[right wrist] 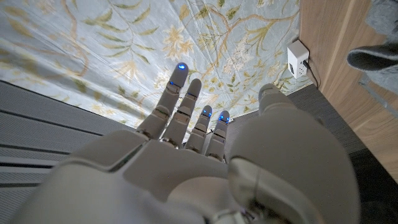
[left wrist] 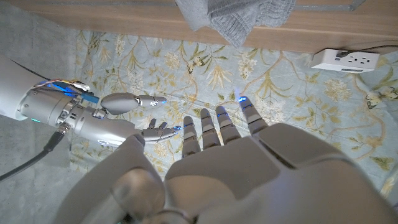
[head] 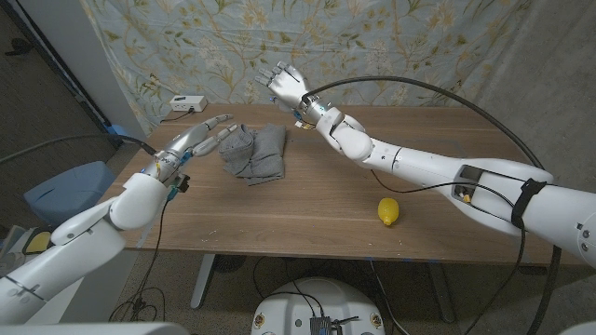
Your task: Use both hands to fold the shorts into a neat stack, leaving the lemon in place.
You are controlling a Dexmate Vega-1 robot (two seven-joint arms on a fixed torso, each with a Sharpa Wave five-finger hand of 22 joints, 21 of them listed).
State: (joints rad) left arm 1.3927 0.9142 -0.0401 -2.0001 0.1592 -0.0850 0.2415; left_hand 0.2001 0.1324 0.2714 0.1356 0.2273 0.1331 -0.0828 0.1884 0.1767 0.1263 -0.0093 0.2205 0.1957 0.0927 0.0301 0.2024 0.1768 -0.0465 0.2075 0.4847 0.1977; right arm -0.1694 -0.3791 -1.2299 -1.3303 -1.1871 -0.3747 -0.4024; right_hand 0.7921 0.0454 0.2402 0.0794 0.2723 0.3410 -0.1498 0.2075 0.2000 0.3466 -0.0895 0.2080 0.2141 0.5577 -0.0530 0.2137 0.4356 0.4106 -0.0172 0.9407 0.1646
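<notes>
While both hands stay empty, the grey shorts (head: 253,154) lie bunched near the table's (head: 307,209) far left.
Head view: left hand (head: 207,136), fingers spread, raised well above the table; right hand (head: 287,86) raised, spread; lemon (head: 388,211) well apart, near the front edge. Left wrist view: shorts cut off. Right wrist view: shorts barely visible.

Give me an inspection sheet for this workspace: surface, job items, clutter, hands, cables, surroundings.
Surface: wooden table, bare wood around the items.
Job's things: grey shorts bunched in a heap at the far left; lemon near the front edge, apart from them.
Clutter: nothing seen.
Hands: left hand open, raised above the table, not touching the shorts; right hand open, raised over the far edge.
Cables: black cable arching over the right arm.
Surroundings: floral cloth behind; white power strip.
</notes>
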